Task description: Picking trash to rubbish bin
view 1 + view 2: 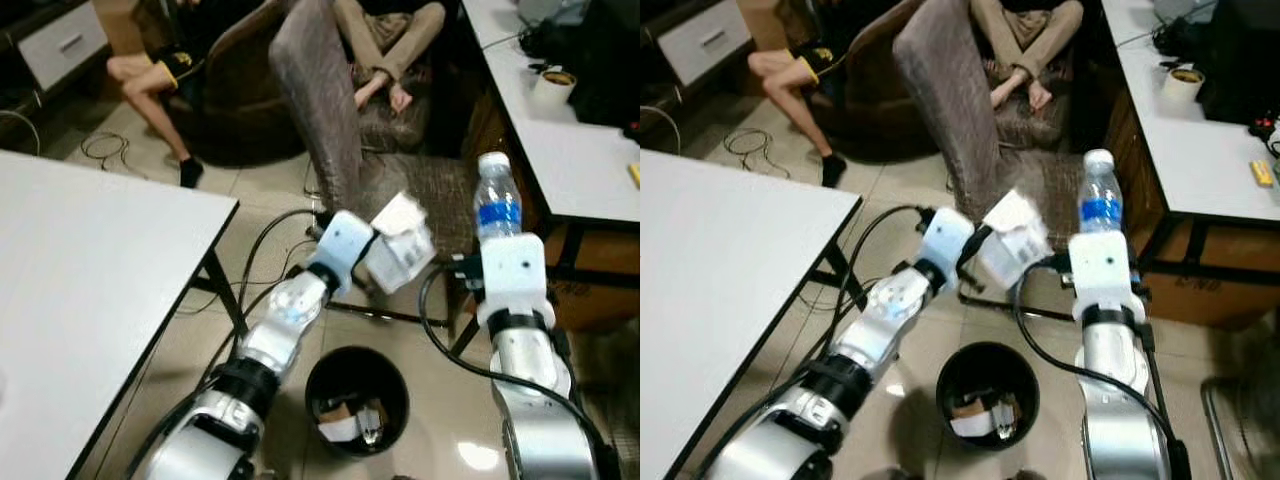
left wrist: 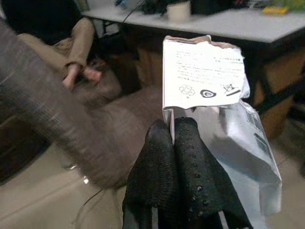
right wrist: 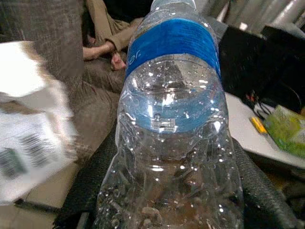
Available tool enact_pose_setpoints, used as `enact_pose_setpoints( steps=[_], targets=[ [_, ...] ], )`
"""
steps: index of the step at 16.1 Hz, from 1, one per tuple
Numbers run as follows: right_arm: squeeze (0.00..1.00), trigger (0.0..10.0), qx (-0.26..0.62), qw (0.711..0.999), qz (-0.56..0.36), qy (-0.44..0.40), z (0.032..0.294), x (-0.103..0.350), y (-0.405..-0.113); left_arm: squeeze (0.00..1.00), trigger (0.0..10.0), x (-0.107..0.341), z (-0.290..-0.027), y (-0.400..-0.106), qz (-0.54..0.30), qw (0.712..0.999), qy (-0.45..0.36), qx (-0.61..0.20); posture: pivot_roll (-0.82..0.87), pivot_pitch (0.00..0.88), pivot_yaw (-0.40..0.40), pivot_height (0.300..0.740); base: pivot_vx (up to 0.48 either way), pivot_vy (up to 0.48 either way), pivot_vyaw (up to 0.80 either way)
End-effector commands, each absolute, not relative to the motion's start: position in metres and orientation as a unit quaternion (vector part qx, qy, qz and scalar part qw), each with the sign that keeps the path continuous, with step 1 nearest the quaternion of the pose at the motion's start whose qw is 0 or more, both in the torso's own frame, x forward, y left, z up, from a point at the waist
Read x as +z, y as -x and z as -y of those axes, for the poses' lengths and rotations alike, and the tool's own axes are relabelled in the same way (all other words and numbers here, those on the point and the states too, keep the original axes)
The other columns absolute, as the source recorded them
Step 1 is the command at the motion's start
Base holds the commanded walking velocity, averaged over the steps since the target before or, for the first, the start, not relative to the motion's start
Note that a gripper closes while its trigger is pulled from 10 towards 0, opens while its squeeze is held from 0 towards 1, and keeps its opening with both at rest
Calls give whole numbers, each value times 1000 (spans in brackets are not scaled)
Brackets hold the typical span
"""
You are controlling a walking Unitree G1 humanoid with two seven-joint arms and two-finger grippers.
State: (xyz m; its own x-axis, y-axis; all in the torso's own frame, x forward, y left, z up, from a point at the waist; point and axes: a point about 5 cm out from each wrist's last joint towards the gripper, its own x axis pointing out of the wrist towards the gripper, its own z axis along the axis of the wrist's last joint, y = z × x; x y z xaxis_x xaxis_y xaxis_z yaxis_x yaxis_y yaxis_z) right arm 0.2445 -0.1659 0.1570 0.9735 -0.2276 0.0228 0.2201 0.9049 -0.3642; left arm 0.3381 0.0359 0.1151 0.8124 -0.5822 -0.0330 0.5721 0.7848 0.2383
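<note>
So both arms are loaded up and neither piece has gone in yet. The black rubbish bin sits on the tiled floor between the two arms, and you can already see some crumpled paper scraps lying in the bottom, so it looks like part of the job is done. The left gripper has its two black fingers pinched together on a torn white paper package with printed labels and a barcode, held up above the bin and a bit beyond its far rim, toward the grey armchair. The right gripper is hidden behind its wrist block in the head views, but the wrist cam shows the clear plastic water bottle with a blue label sitting between dark finger pads, so I'd say it's clamped on it, upright, above and off to the right of the bin. Two people sit behind the armchair past the bin. What's left, I reckon: bring each piece over the bin's mouth and let go, package first since it's closer.
</note>
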Motion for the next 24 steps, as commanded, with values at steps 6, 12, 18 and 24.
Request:
enact_pose_setpoints(
  steps=[6,12,18,24],
  targets=[
    [0,10000,-160,970,-60,176,181,127,-235,0,0,72,-68,-329,-45,939,-170,-296,54,205,70,740,0,0,0],
    [0,10000,-227,957,-162,75,185,86,-212,0,0,55,-72,-323,-74,925,-205,-313,37,246,103,740,0,0,0],
    [0,10000,-242,952,-180,59,181,79,-200,0,0,47,-62,-316,-82,913,-209,-342,12,262,119,740,0,0,-444],
    [0,10000,-235,952,-186,59,180,77,-201,0,0,39,-59,-310,-93,904,-221,-355,7,263,111,740,0,0,-678]
  ],
)
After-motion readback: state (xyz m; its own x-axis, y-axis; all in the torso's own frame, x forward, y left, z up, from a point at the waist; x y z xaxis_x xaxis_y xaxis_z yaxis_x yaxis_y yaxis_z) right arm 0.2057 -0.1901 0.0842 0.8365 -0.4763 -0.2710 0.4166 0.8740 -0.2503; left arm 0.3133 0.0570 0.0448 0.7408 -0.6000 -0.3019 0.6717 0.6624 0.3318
